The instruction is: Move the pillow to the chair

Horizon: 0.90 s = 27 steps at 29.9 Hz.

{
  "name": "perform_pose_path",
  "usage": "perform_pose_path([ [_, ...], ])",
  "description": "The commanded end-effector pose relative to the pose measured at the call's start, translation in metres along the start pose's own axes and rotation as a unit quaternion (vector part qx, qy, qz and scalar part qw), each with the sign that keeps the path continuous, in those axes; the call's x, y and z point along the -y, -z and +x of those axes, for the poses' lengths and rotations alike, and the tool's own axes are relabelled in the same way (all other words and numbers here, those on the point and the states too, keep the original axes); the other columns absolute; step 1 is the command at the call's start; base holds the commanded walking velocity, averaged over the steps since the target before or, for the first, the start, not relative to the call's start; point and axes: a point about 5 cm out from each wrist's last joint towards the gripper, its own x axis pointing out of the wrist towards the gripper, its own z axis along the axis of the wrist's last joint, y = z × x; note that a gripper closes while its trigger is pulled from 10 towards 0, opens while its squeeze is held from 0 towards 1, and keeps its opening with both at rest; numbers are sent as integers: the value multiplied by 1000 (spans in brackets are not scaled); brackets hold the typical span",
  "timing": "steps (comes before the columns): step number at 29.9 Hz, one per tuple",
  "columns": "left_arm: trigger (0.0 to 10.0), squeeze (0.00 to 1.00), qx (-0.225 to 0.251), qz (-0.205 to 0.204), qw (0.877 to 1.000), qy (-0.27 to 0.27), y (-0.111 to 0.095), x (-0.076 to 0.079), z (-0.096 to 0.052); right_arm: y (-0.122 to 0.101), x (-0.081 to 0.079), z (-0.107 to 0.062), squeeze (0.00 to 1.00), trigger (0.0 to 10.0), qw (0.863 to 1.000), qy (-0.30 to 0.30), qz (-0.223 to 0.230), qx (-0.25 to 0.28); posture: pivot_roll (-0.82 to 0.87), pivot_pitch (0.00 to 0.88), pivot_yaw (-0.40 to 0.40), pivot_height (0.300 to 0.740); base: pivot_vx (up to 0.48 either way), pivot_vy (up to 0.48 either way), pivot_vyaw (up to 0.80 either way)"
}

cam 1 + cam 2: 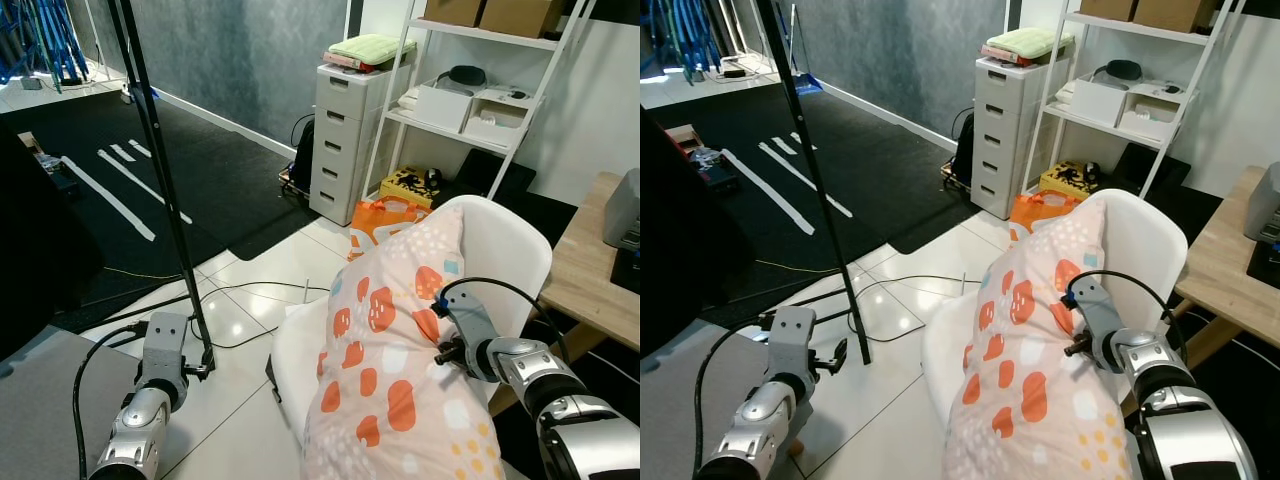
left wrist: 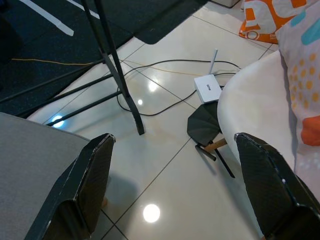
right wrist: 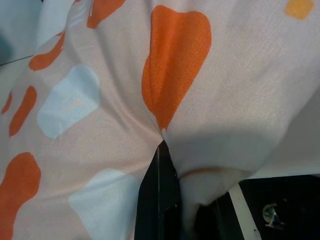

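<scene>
Orange-spotted pillow (image 1: 400,370) lies propped on the white chair (image 1: 505,245), its fabric pinched in the closed right end effector (image 3: 160,150), while the left end effector (image 2: 175,185) hangs spread wide above the tiled floor (image 2: 165,165).

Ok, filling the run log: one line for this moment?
right gripper: shut on pillow | pillow: over white chair | left gripper: open, idle above floor

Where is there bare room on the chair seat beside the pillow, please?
Bare seat shows on the white chair at the pillow's left, toward the open left gripper. The right side is crowded: the right gripper pinches the pillow against the backrest.
</scene>
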Motion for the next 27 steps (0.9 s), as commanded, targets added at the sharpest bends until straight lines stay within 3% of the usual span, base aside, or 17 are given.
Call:
perform_pose_path([
  [1,10000,0,-6,0,1000,4,3,1,-1,0,11,-5,0,10000,1000,24,-4,-8,-178,11,-35,675,0,0,0],
  [7,10000,0,-6,3,1000,11,2,1,-1,11,31,-16,0,10000,996,72,-34,-49,-168,4,-36,640,0,0,0],
  [20,10000,0,-7,4,1000,11,4,-1,-4,-1,27,-15,0,10000,999,33,-31,-9,-157,7,-29,611,0,0,0],
  [24,10000,0,-8,6,1000,12,4,-2,-4,7,33,-20,0,10000,999,18,-33,-29,-158,7,-29,611,0,0,0],
  [27,10000,0,-7,7,1000,10,4,-4,-4,23,46,-31,0,10000,996,11,-35,-76,-160,5,-29,611,0,0,0],
])
